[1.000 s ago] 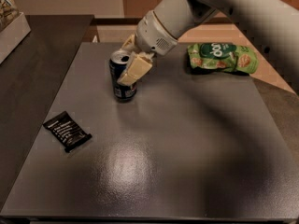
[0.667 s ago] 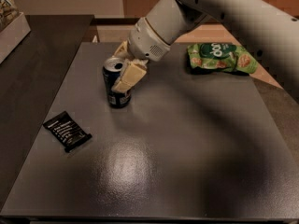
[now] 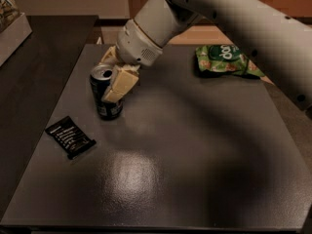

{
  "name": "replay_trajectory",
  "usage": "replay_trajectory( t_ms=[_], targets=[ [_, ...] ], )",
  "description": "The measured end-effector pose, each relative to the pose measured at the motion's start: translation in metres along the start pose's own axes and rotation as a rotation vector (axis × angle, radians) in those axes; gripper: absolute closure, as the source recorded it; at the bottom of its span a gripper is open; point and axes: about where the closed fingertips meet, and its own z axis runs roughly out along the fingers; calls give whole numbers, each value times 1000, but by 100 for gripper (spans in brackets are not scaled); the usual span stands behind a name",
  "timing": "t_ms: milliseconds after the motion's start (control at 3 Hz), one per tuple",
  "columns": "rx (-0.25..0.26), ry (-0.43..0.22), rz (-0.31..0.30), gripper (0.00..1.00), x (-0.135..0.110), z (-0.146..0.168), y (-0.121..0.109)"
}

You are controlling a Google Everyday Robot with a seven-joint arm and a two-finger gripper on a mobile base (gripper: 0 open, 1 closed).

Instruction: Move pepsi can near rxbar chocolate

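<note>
Pepsi can: small dark cylinder, metal, with a silver top and an open mouth. It stands upright on the left rear part of the table, and its base appears to meet the surface. The logo and most of the printing on the side are too dark to read.

Gripper: two flat, cream, blocky fingers that pinch the can from opposite sides. One finger lies across the near right face of the can; the other sits behind the rim, largely hidden by the can and the wrist.

Arm: smooth pale shell, round in section, entering from the upper right and cut off by the top and right edges of the picture. Its thick, ringed wrist hangs just above the can.

Rxbar chocolate: flat black rectangular wrapper, slightly glossy, with lines of white text (too small to read). It lies flat and askew near the table's left edge, forward and to the left of the can, near it but not touching.

Snack bag: green, crinkled, with white lettering. It lies at the far right of the table, well apart from the can, and the arm covers its right end.

Table: dark grey slab with a matt, faintly speckled surface and a soft patch of glare in front of the middle.

Side counter: dark, to the left of the table.
</note>
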Motion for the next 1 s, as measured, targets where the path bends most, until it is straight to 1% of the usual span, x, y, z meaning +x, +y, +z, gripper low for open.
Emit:
replay_trajectory(
  t_ms=[333, 667, 1000],
  targets=[
    [-67, 3, -10, 100, -5, 18, 6],
    [-108, 4, 1, 84, -4, 32, 10],
    [-126, 0, 8, 61, -3, 40, 13]
  ],
)
